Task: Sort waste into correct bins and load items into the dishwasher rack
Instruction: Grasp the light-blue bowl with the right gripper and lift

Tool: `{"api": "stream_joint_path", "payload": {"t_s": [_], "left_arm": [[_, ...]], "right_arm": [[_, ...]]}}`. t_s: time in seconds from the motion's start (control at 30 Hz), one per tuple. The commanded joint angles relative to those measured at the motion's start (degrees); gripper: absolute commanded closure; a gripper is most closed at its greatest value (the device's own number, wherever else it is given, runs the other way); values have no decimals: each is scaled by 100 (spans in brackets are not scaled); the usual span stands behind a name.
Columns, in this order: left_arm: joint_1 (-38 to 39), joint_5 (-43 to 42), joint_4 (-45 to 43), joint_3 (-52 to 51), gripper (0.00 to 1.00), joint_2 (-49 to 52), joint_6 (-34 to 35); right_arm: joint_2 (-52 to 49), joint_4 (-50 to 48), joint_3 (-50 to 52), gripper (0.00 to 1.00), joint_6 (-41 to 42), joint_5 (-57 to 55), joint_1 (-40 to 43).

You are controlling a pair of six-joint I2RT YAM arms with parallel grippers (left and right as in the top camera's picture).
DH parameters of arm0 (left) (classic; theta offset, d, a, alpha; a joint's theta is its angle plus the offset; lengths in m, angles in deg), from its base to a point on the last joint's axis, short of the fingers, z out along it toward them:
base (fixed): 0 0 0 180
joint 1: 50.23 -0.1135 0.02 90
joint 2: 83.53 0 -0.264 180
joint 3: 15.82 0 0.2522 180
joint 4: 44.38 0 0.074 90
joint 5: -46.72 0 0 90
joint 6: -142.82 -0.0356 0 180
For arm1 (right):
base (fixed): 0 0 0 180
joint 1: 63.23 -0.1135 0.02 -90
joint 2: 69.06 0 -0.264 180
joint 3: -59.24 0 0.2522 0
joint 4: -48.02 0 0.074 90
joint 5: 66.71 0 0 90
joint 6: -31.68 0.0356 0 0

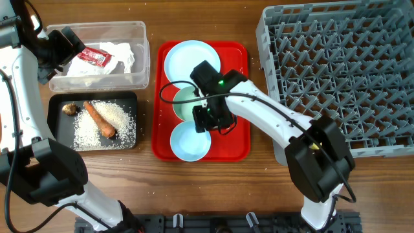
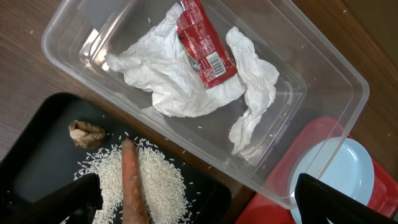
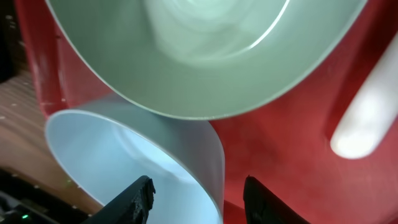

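My right gripper (image 1: 207, 118) (image 3: 199, 186) is open and straddles the rim of a pale blue bowl (image 1: 189, 141) (image 3: 112, 149) on the red tray (image 1: 236, 97). A pale green bowl (image 1: 184, 103) (image 3: 205, 62) and a pale blue plate (image 1: 187, 58) sit behind it. A white spoon (image 3: 367, 118) lies beside them. My left gripper (image 1: 61, 46) (image 2: 205, 205) is open and empty above the bins. The clear tub (image 1: 97, 81) holds the napkin (image 2: 174, 81) and red wrapper (image 2: 202, 43). The black tray (image 1: 58, 126) holds carrot (image 2: 132, 180), brown lump (image 2: 86, 132) and rice (image 2: 161, 180). The yellow cup is mostly hidden by my right arm.
The grey dishwasher rack (image 1: 343, 65) stands at the right with a bit of something yellow visible in it. The right arm reaches from the front right across the red tray. Bare wooden table shows between the tray and the rack and along the front edge.
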Motion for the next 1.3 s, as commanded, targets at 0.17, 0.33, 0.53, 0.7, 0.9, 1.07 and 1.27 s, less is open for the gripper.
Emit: {"api": "stream_joint_path", "payload": {"t_s": [0.17, 0.33, 0.53, 0.7, 0.9, 1.07, 1.27], "left_arm": [[-26, 35, 2, 11, 0, -90, 50], [-26, 35, 0, 11, 0, -90, 50], [-26, 35, 2, 11, 0, -90, 50], [-26, 35, 2, 11, 0, -90, 50], [-26, 35, 2, 11, 0, -90, 50], [-26, 35, 2, 11, 0, -90, 50], [-26, 35, 2, 11, 0, -90, 50]], "right_arm": [[7, -48, 380, 96, 284, -977, 15], [201, -31, 380, 96, 195, -975, 15], [328, -42, 369, 38, -323, -160, 15], [424, -273, 363, 23, -313, 262, -52], [-48, -520, 372, 32, -15, 273, -269], [-350, -739, 372, 47, 133, 492, -275], [-474, -874, 369, 84, 179, 601, -273]]}}
